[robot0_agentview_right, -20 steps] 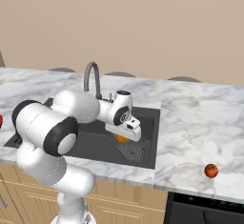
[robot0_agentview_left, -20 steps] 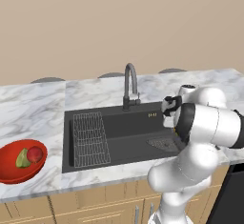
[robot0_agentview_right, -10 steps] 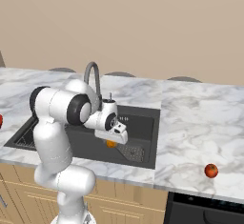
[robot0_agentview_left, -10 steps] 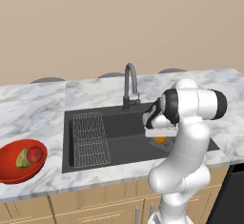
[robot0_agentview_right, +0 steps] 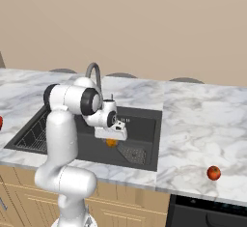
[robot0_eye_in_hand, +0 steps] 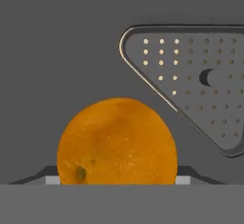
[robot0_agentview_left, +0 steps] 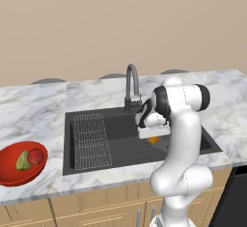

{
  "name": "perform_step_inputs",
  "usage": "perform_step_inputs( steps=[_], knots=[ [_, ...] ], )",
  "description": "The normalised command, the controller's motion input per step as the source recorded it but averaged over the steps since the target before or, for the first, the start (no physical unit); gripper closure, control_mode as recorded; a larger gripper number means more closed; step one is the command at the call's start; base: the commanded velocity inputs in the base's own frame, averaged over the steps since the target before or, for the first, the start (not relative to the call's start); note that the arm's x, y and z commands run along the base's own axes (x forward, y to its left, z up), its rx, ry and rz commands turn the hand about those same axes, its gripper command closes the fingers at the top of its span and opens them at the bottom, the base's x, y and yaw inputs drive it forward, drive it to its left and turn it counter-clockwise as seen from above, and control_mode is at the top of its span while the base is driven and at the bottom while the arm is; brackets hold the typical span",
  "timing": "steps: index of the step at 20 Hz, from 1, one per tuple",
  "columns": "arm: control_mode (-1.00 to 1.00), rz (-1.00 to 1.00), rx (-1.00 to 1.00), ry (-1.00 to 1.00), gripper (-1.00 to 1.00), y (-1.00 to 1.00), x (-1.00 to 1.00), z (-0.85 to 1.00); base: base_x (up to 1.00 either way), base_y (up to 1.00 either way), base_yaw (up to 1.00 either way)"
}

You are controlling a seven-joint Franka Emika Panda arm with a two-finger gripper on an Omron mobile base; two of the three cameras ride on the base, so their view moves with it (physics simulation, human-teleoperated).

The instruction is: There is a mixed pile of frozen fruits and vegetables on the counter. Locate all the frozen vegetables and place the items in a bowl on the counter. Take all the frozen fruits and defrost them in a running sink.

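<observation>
Sorting looks well past its halfway mark. At the left end of the tabletop (robot0_agentview_left: 43,103) the red bowl (robot0_agentview_left: 9,175) sits near the front edge with both vegetables inside it, the green wedge (robot0_agentview_left: 22,161) touching the pinkish-red ball (robot0_agentview_left: 34,156), so that half of the job appears finished. The fruit half is under way: the arm reaches down into the sink (robot0_agentview_left: 120,148), and the tool (robot0_agentview_left: 154,135) hangs low over the basin floor near the right-hand end, with the orange ball (robot0_eye_in_hand: 117,141) directly beneath it. Seen along the hand, the orange sits between the two dark tips, with the perforated drain plate (robot0_eye_in_hand: 200,85) up and to the right on the dark floor. Whether the jaws are clamped on the orange or have just let go cannot be told; the tips are barely visible at the fruit's flanks, and nothing shows if the fruit rests on the basin. The small red ball (robot0_agentview_right: 213,173) lies on the tabletop well to the right of the sink, close to the front edge, untouched. That fruit has yet to be carried over. No water can be seen at the gooseneck tap (robot0_agentview_left: 131,88), so turning it on probably remains too.
</observation>
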Motion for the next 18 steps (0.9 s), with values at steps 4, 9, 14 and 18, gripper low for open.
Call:
perform_step_inputs(
  steps=[4, 9, 14, 18],
  knots=[
    [-1.0, 0.05, 0.0, 0.0, 1.0, 0.15, 0.45, -0.31, 0.0, 0.0, 0.0],
    [-1.0, 0.0, 0.0, 0.0, 1.0, 0.03, 0.33, -0.47, 0.0, 0.0, 0.0],
    [-1.0, -0.08, 0.0, 0.0, 1.0, 0.0, 0.41, -0.47, 0.0, 0.0, 0.0],
    [-1.0, -0.06, 0.0, -0.03, 1.0, 0.05, 0.07, -0.31, 0.0, 0.0, 0.0]
  ],
)
